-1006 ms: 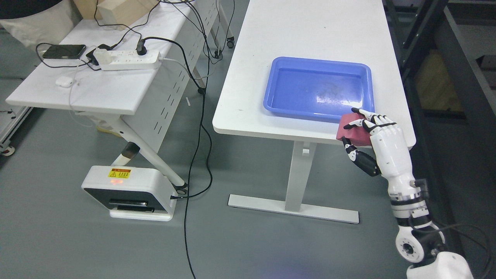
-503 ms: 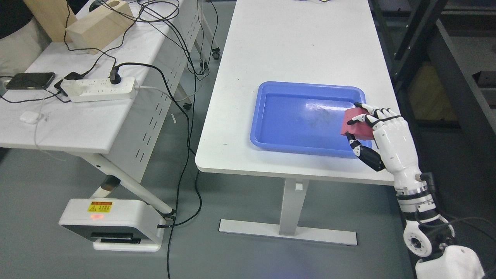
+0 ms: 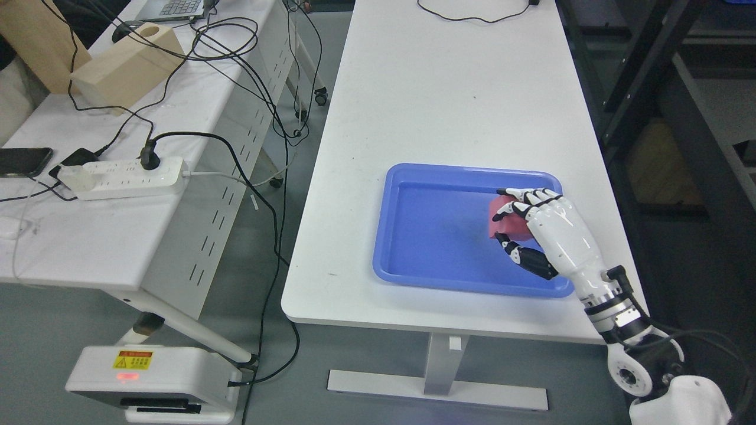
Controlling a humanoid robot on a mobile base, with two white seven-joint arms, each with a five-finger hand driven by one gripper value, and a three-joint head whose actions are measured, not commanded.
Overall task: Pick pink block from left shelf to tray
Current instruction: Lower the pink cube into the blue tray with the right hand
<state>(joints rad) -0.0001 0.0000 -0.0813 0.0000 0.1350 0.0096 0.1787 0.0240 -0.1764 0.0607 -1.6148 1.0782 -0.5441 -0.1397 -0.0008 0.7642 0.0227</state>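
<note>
My right hand [image 3: 508, 219] is white with black fingertips and comes in from the lower right. Its fingers are curled around the pink block [image 3: 509, 224], thumb below and fingers on top. The block is held over the right part of the blue tray [image 3: 437, 236], inside its rim. I cannot tell whether the block touches the tray floor. The tray lies on the white table [image 3: 449, 100] near its front edge. My left arm does not show.
A second white table [image 3: 88, 236] stands at the left with a power strip [image 3: 121, 177], cables, a phone and a wooden block [image 3: 127, 68]. A white floor unit [image 3: 153, 383] sits below it. Dark shelf frames [image 3: 679, 136] stand to the right.
The camera has shifted, so the whole scene sits lower in the picture. My right hand has carried the pink block from the tray's near right corner to over the tray's inside.
</note>
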